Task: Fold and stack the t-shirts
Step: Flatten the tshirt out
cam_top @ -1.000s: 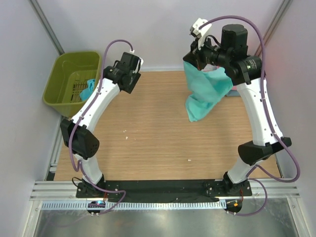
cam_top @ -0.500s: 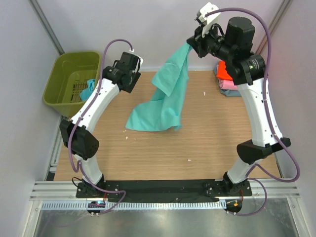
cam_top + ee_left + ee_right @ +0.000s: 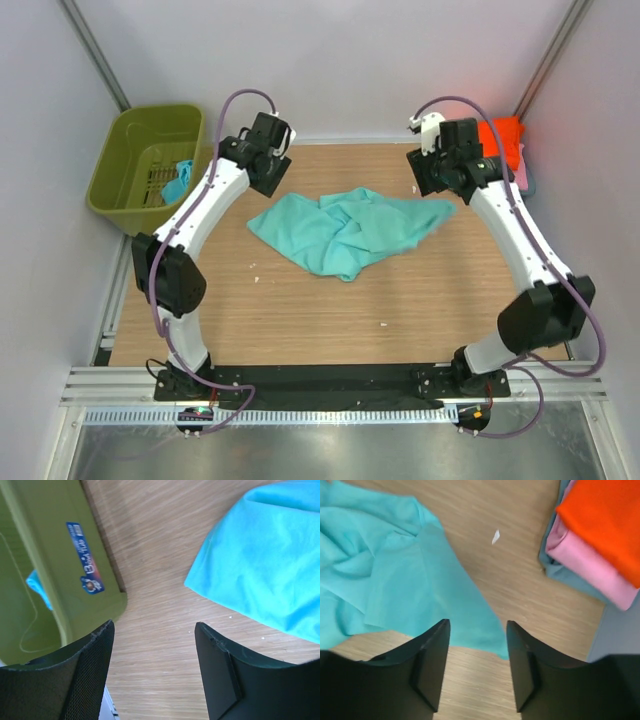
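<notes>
Fingers [image 3: 85, 680] on the left gripper [image 3: 153, 627] are sitting wide apart with nothing between them, just bare wood and the corner of the olive-green basket [image 3: 55, 540] below. I'm seeing the same on the right gripper [image 3: 477, 625]: its jaws are spread wide and gripping nothing, and they're hanging over the right end of the teal t-shirt [image 3: 395, 575].

That teal shirt is lying in a crumpled heap on the table [image 3: 300, 310], roughly mid-board toward the far side, between the two wrists. One edge of it is poking into the left wrist view too.

Over in the far right corner, the folded stack is sitting against the wall. The orange t-shirt [image 3: 605, 525] is on top, the pink t-shirt [image 3: 585, 565] is under it, and the grey-blue t-shirt [image 3: 565, 576] is peeking out at the bottom.

The basket is sitting off the table's far left corner, and I'm spotting another teal t-shirt [image 3: 178, 178] bunched up inside it. A couple of small white specks are lying on the wood.
</notes>
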### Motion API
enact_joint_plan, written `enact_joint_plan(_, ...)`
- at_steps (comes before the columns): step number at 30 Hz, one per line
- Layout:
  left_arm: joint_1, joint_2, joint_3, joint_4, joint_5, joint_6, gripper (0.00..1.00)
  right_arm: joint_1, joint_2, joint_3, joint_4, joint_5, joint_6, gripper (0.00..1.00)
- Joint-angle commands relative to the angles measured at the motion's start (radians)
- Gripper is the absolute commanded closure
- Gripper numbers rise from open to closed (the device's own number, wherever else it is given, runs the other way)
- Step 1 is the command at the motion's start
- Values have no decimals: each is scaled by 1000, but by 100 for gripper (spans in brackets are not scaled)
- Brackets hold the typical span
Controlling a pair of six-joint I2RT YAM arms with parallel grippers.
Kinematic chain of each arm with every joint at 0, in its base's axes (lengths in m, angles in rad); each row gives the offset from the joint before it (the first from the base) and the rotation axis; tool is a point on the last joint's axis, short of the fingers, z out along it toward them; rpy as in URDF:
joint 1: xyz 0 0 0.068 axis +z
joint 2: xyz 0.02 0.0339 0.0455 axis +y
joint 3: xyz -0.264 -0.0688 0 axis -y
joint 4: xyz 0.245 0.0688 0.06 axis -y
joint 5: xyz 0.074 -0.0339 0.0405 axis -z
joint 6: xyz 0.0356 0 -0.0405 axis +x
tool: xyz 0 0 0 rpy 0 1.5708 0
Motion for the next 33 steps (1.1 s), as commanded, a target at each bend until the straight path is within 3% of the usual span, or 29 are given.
enact_joint_plan(1,-4,41,29,-33,50,-47,34,-17,24,0,12,45,-32,42)
enact_joint_plan(7,-3,45,11,-20,33,-45,33,-15,-18,-103,-3,-284,-302,40)
enact_joint_plan(11,-3,51,8,-12,14,-42,34,11,-39,-239,-8,-365,-449,43)
enact_joint_plan(14,-3,58,3,-7,-12,-33,33,55,-1,-356,29,-375,-471,48)
enact_joint_plan(19,-4,53,-5,-7,-18,-27,33,81,60,-413,89,-417,-452,57)
enact_joint_plan(33,-4,62,-15,-4,-41,-13,33,123,211,-385,153,-449,-412,60)
